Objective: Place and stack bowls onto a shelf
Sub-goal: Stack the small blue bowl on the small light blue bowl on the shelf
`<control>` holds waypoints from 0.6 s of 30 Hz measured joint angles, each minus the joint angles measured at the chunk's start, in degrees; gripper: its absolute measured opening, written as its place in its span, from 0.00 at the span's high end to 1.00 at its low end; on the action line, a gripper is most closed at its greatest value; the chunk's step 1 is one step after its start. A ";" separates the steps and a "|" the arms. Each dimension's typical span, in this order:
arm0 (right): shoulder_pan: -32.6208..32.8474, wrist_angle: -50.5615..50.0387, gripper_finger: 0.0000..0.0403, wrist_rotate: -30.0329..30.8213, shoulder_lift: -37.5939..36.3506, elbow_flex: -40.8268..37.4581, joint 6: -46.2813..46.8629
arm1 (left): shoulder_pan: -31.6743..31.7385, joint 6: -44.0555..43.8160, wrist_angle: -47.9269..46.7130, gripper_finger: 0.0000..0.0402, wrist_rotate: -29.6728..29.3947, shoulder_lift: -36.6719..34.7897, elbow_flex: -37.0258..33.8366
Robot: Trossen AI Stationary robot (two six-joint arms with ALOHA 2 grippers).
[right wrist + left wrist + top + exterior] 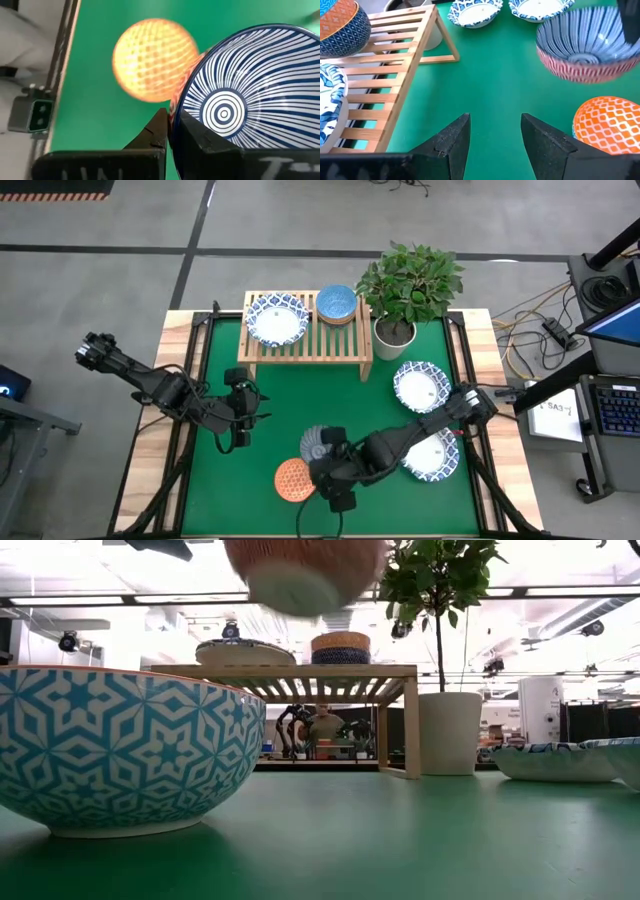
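Bowls: two already on the shelf (305,345), a wide white one (276,318) at its left end and a small blue one (336,304) in the middle, right end bare; two more white bowls (421,386) on the mat (290,410) right of centre, near the plant (408,285), the nearer one partly under the right arm; orange bowl (294,479) at the mat's front edge; striped bowl (245,100), blue-lined inside, red outside, off the mat in the low view, its rim pinched between the fingers of the right gripper (170,131), front centre; left gripper (495,132) part open and empty, low over the mat left of centre, pointing at the shelf. Step in hand, as I judge it: carrying the striped bowl to the shelf. Next move calls for a lift high enough to clear the slats, then travel back toward the blue bowl or the bare end; rim-only pinch could let it tilt.
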 joint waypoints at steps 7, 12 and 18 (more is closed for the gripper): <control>-4.13 -6.89 0.97 5.10 -0.02 11.33 -11.15 | -0.15 0.00 -0.04 0.61 0.00 0.00 0.00; -9.97 -4.62 0.97 6.67 -1.52 12.09 -20.76 | -0.15 0.15 -0.11 0.61 0.02 0.00 0.00; -18.85 -2.18 0.97 11.40 -1.64 12.40 -29.54 | -0.17 0.17 -0.11 0.61 0.02 0.00 0.00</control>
